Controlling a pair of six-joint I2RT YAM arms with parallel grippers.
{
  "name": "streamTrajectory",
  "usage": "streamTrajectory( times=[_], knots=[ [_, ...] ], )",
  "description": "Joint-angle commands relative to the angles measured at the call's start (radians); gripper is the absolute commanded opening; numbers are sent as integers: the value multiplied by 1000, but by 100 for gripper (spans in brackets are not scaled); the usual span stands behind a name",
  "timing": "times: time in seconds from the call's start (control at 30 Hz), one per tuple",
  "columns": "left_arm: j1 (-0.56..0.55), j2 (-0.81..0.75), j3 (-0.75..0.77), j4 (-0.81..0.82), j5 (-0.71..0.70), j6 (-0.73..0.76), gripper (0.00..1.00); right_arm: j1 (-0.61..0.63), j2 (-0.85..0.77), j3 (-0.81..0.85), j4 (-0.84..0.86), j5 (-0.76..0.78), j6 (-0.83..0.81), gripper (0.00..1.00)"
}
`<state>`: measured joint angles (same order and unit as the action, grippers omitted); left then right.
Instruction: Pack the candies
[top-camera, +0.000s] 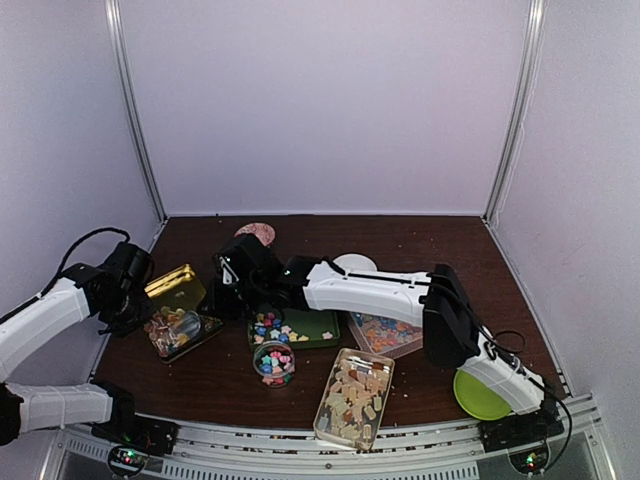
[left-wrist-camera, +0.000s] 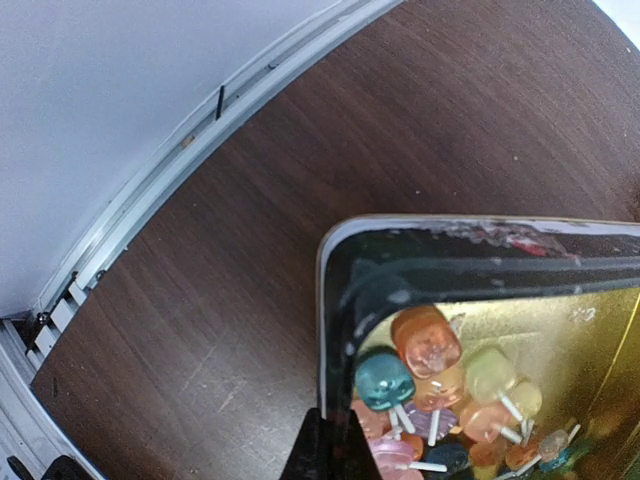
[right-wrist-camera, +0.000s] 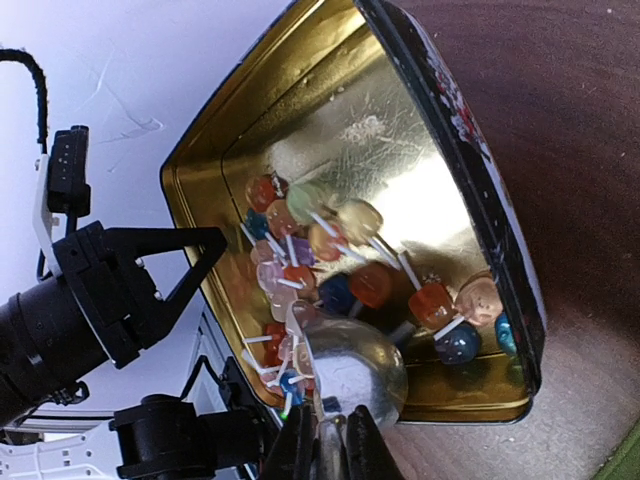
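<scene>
Star-shaped pastel candies (top-camera: 272, 327) lie on a green tray (top-camera: 318, 328) and fill a small round glass bowl (top-camera: 274, 363). Beige chunky candies (top-camera: 354, 397) fill a clear oblong tray. A gold tin (top-camera: 201, 330) at the left holds coloured lollipops (right-wrist-camera: 340, 262). My left gripper (left-wrist-camera: 322, 442) is shut on the tin's dark rim (left-wrist-camera: 335, 300) at a corner; in the top view the left gripper (top-camera: 142, 308) stands at the tin's left side. My right gripper (right-wrist-camera: 333, 442) is shut on the handle of a clear scoop (right-wrist-camera: 358, 370), whose bowl rests among the lollipops. From above, the right gripper (top-camera: 230, 292) is beside the tin.
The tin's gold inside lies bare at the back. A flat tray of mixed coloured sweets (top-camera: 384, 332) lies under the right arm. A white round dish (top-camera: 355, 263), a pink disc (top-camera: 259, 233) at the back wall and a lime green plate (top-camera: 478, 396) at the front right also stand here.
</scene>
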<state>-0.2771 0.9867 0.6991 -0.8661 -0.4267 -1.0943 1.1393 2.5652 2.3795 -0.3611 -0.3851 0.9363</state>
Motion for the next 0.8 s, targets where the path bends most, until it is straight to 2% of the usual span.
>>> streamTrajectory(
  times=[0.0, 0.13, 0.53, 0.77],
  knots=[
    [-9, -31, 24, 118, 44, -34, 0, 1, 38, -70, 70, -57, 100, 0],
    [-8, -19, 43, 79, 29, -40, 0, -13, 7, -180, 181, -70, 177, 0],
    [-8, 68, 80, -11, 3, -115, 0, -31, 0, -270, 422, -124, 413, 0],
    [10, 112, 109, -36, 29, -115, 0, -36, 6, -259, 440, -148, 464, 0]
  ],
)
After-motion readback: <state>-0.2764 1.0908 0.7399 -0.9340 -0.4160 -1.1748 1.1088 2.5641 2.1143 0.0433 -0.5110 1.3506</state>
